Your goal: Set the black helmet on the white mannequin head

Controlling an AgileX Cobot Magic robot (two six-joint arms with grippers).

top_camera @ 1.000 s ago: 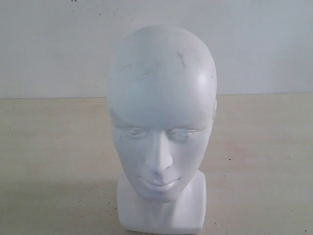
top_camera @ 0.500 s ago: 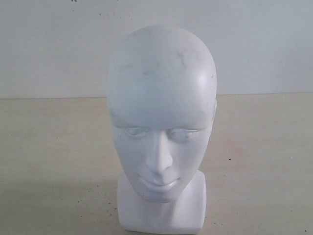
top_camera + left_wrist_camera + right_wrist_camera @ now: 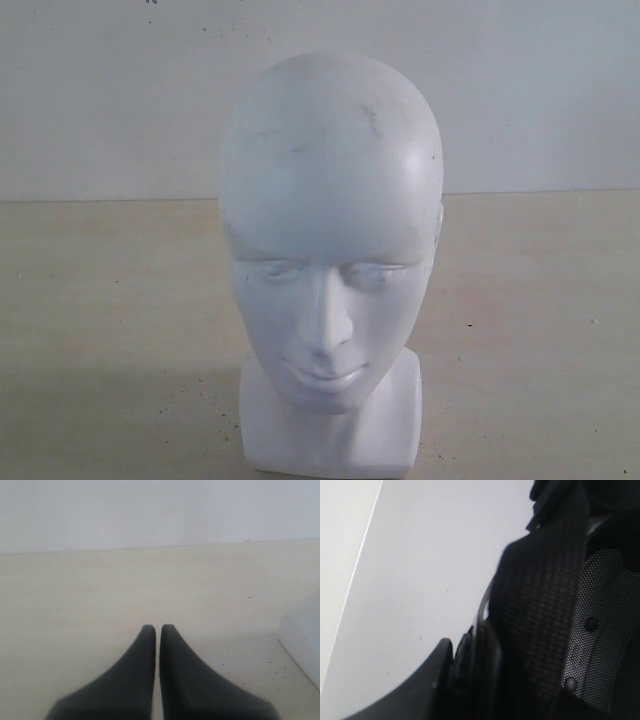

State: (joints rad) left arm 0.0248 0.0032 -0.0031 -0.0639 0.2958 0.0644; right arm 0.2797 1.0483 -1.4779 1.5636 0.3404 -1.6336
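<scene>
While my left pincer point(image 3: 158, 630) sits closed and empty near the white mannequin head point(image 3: 330, 220) at the table point(image 3: 100, 300)'s front edge, my right pincer point(image 3: 462, 655) grips the black helmet point(image 3: 540, 605) by its rim, out of the wide shot.

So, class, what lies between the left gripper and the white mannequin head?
Only bare, speckled tabletop separates the left gripper from the white mannequin head, per the left wrist view.
</scene>
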